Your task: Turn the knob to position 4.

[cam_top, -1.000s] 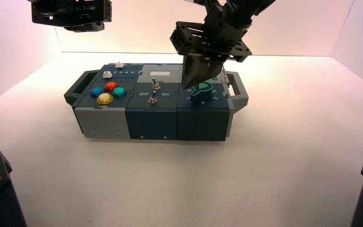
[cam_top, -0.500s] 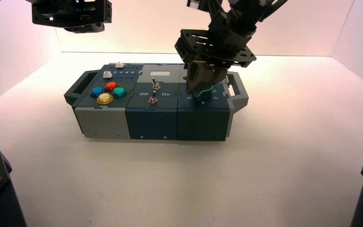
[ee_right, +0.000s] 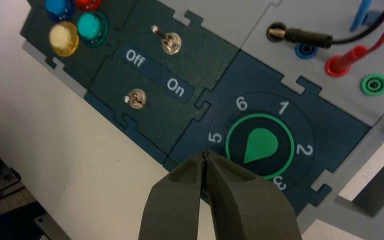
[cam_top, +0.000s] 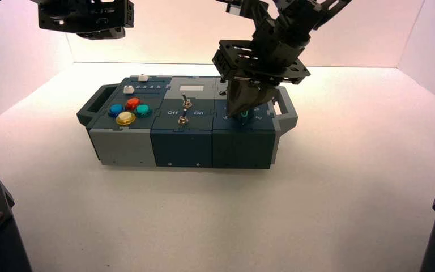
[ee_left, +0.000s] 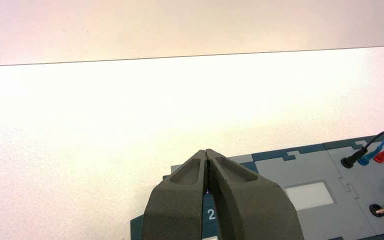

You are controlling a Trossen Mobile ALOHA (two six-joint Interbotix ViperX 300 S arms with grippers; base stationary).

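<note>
The green teardrop knob (ee_right: 260,145) sits inside a green ring on the dark blue panel at the box's right end. White digits 6, 1, 2, 3 and 5 curve around it. Its pointed tip aims at the gap between 5 and 3, where my right gripper's finger covers the panel, so position 4 is hidden. My right gripper (ee_right: 206,152) is shut, its tips just beside the ring near the 5. From above, the right gripper (cam_top: 243,112) hangs over the knob (cam_top: 244,117) and covers most of it. My left gripper (ee_left: 206,151) is shut and empty, parked high over the box's back left.
The box (cam_top: 124,144) stands mid-table with handles at both ends. Two metal toggle switches (ee_right: 171,42) flank an Off/On label. Coloured push buttons (ee_right: 64,37) sit at the left end. Plugged wires (ee_right: 330,37) lie behind the knob.
My right gripper has moved right and down from beside the knob to over it, so the knob is now mostly covered in the high view. The left arm has not moved.
</note>
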